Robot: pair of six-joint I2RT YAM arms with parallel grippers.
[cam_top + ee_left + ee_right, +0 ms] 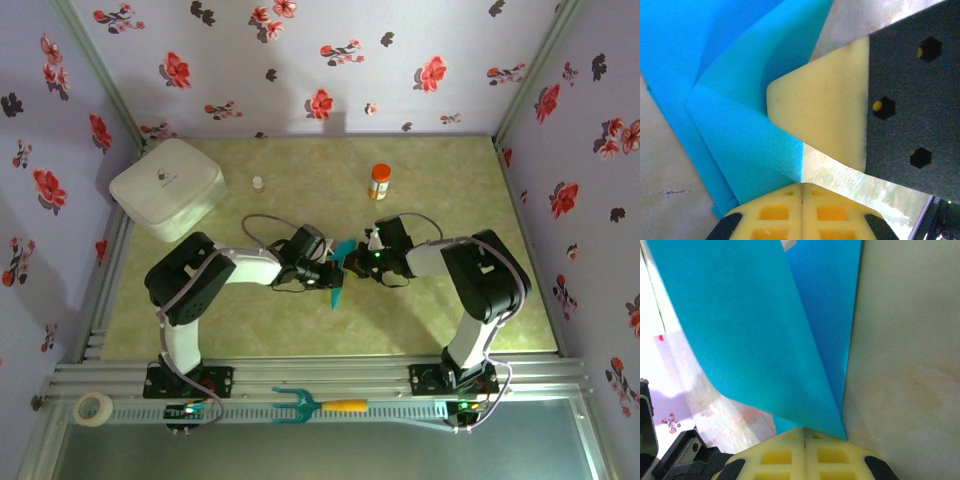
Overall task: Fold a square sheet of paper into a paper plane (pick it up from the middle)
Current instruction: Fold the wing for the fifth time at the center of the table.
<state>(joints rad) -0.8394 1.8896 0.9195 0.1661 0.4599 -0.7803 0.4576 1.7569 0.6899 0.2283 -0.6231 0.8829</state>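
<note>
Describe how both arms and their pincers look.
The left arm and right arm have white links, black joints and thin grey cables. The left pincer and right pincer have pale yellow fingers with square recesses.

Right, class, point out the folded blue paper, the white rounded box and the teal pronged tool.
folded blue paper (732, 145): left wrist view, on its folded-over layer.
white rounded box (167, 188): top external view, middle of its lid.
teal pronged tool (318, 405): top external view, where shaft meets yellow handle.

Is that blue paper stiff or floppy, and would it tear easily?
Probably floppy: the blue paper bows beside the right pincer. Likely very light, since it looks thin. Its creases suggest it would crumple or tear under a hard pull.
</note>
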